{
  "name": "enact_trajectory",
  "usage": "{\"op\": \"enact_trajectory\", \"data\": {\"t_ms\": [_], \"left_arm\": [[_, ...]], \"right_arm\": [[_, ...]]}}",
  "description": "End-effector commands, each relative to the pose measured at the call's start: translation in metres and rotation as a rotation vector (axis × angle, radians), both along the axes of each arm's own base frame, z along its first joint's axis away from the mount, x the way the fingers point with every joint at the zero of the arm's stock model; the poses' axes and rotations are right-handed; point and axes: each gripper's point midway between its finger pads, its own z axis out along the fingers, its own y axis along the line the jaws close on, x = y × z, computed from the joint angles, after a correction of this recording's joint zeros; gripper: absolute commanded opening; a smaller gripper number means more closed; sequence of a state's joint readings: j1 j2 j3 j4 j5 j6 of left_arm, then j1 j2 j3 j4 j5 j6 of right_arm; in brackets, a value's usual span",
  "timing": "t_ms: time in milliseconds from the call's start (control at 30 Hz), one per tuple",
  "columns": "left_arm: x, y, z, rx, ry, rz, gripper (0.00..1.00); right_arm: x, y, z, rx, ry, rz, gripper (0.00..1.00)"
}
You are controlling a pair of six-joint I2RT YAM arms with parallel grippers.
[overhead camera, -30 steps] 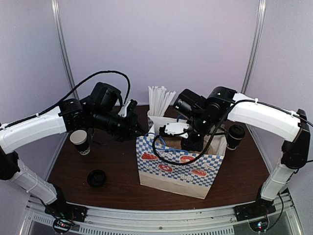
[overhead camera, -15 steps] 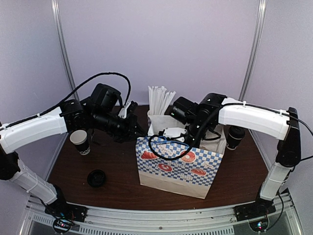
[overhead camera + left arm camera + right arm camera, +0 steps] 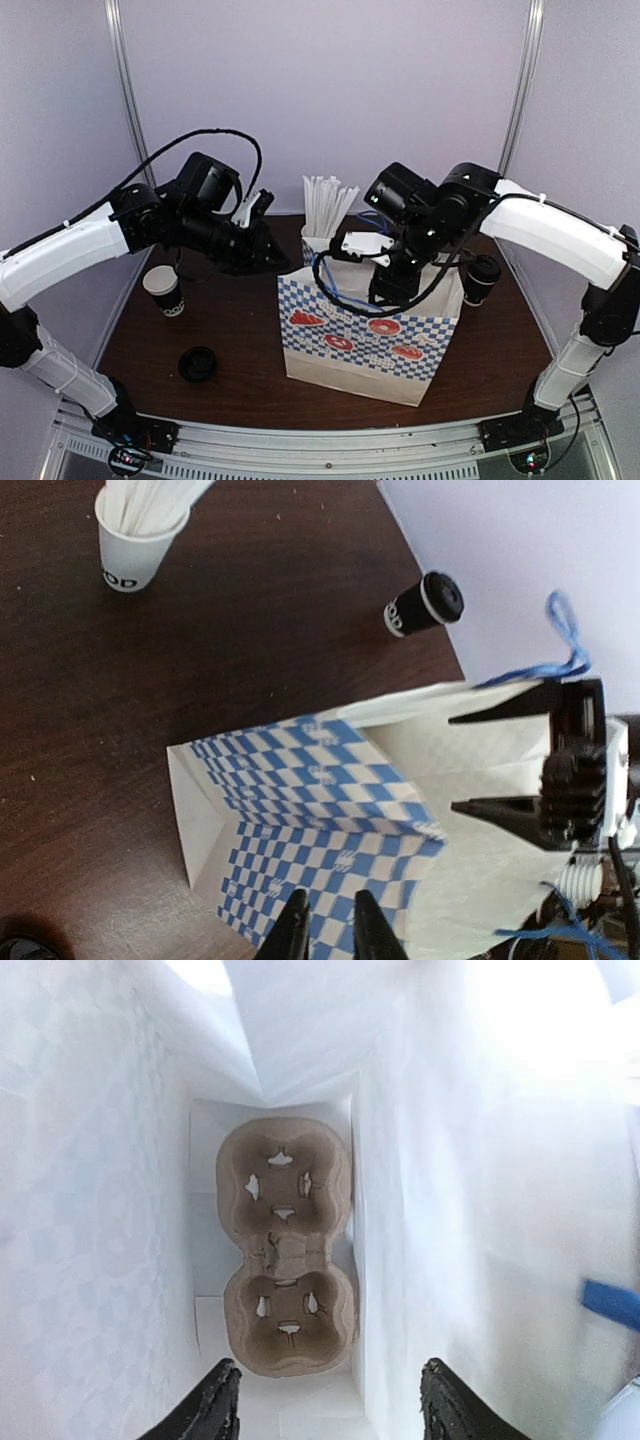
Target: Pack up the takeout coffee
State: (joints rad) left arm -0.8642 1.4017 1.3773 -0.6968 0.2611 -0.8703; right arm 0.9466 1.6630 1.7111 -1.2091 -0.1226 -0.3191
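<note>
Meanwhile the takeout coffee (image 3: 482, 278) stood upright on the table (image 3: 240, 330), just right of the checkered paper bag (image 3: 365, 340). Its long axis was vertical and its lid pointed up. The right gripper (image 3: 325, 1400) hung over the bag's open mouth, jaws spread wide and empty, above a cardboard cup carrier (image 3: 285, 1250) on the bag's floor. The left gripper (image 3: 330, 920) hovered left of the bag, jaws barely parted, holding nothing.

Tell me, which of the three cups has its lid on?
The black cup on the right, beside the checkered bag. The left black cup is open-topped, and the white cup holds straws.
</note>
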Motion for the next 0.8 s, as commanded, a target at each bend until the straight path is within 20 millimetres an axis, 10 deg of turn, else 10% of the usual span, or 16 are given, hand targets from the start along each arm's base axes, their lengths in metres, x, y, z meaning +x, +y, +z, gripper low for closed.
{"op": "enact_trajectory", "data": {"t_ms": [0,267,433,767], "left_arm": [[0.018,0.008,0.064,0.049,-0.306,-0.105,0.28],[0.045,-0.051,0.078,0.133,-0.587,-0.476,0.73],[0.051,-0.086,0.056,0.126,-0.607,-0.657,0.77],[0.047,-0.125,0.020,0.001,-0.582,-0.835,0.73]], "right_arm": [[-0.012,-0.005,0.063,0.138,-0.080,0.064,0.61],[-0.042,-0.004,0.111,0.301,-0.091,0.206,0.62],[-0.063,-0.006,0.117,0.349,-0.037,0.274,0.63],[-0.029,-0.050,0.120,0.350,-0.122,0.165,0.63]]}}
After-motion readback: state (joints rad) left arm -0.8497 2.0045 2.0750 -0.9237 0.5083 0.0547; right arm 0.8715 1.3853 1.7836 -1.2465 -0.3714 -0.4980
